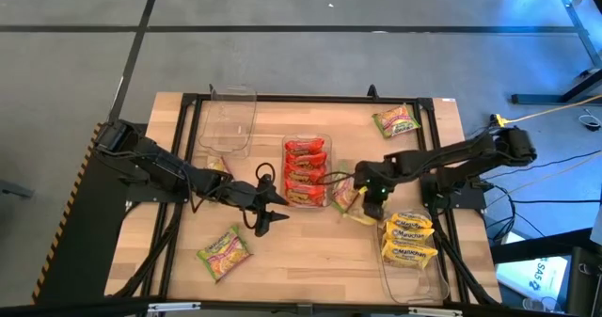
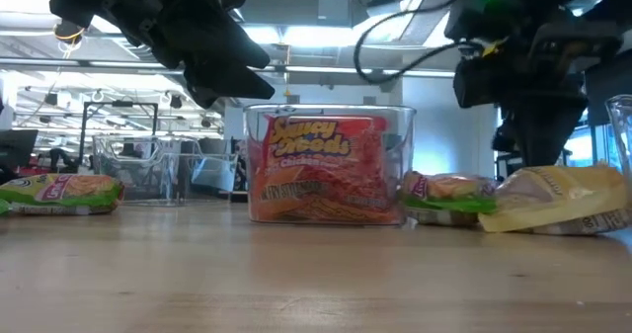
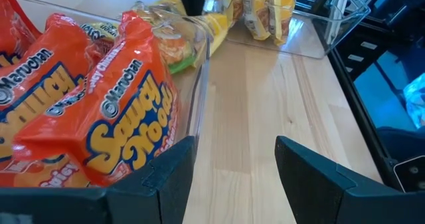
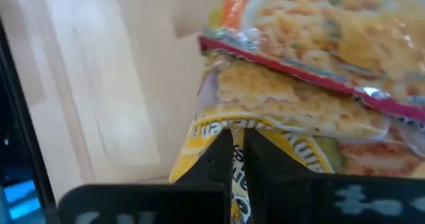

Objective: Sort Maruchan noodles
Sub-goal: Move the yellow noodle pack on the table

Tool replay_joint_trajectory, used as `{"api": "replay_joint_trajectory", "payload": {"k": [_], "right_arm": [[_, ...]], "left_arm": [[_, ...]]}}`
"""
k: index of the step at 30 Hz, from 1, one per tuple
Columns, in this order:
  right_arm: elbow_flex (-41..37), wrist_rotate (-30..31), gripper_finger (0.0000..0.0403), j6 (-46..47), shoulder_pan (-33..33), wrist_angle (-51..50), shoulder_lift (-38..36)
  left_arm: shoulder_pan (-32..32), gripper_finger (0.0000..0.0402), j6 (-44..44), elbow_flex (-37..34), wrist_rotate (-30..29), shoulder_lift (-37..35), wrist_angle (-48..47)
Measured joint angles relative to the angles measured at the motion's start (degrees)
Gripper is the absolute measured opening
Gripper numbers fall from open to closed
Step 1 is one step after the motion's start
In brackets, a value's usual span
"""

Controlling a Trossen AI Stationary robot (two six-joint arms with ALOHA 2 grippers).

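Note:
Red Maruchan packets (image 1: pixel 306 171) stand in a row in the clear centre tray (image 1: pixel 324 140). Yellow packets (image 1: pixel 407 239) lie in the right tray (image 1: pixel 414 284). Green packets lie flat on the table at the far right (image 1: pixel 395 120), the near left (image 1: pixel 223 252) and by the left arm (image 1: pixel 217 164). Another green packet (image 1: pixel 342 194) lies beside the centre tray. My right gripper (image 1: pixel 372 200) is shut on a yellow packet (image 1: pixel 362 214). My left gripper (image 1: pixel 271 205) hovers open at the centre tray's near left corner, touching nothing. My right gripper pinches the yellow packet by its middle between the two fingers (image 4: pixel 216 154), coming from above and pointing down. In the low view the packet (image 2: pixel 563 201) rests along the table, with its top side humped up under the gripper.
An empty clear tray (image 1: pixel 230 119) stands at the far left. In the left wrist view, bare wood (image 3: pixel 259 104) runs between the centre tray wall (image 3: pixel 199 84) and the right tray (image 3: pixel 319 24). Black frame rails edge the table. Cables trail on the right.

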Motion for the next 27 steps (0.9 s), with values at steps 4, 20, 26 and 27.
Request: {"api": "replay_joint_trajectory", "payload": {"k": [4,20,26,27], "right_arm": [[4.0,3.6,0.0012,-3.8,2.3,-4.0,0.2],[10.1,13.5,0.0012,-2.7,13.5,-2.1,10.3],[13.8,13.5,0.0012,-2.7,17.5,6.5,17.1],[14.7,13.9,0.0012,-2.7,18.3,7.3,18.1]], "left_arm": [[0.0,0.0204,-0.2,0.0,0.0,0.0,0.3],[-3.0,0.0204,-10.8,0.0,6.0,0.0,0.1],[-8.6,0.0204,-15.6,0.0,1.9,0.0,2.6],[-9.7,0.0204,-16.5,0.0,1.1,0.0,3.0]]}}
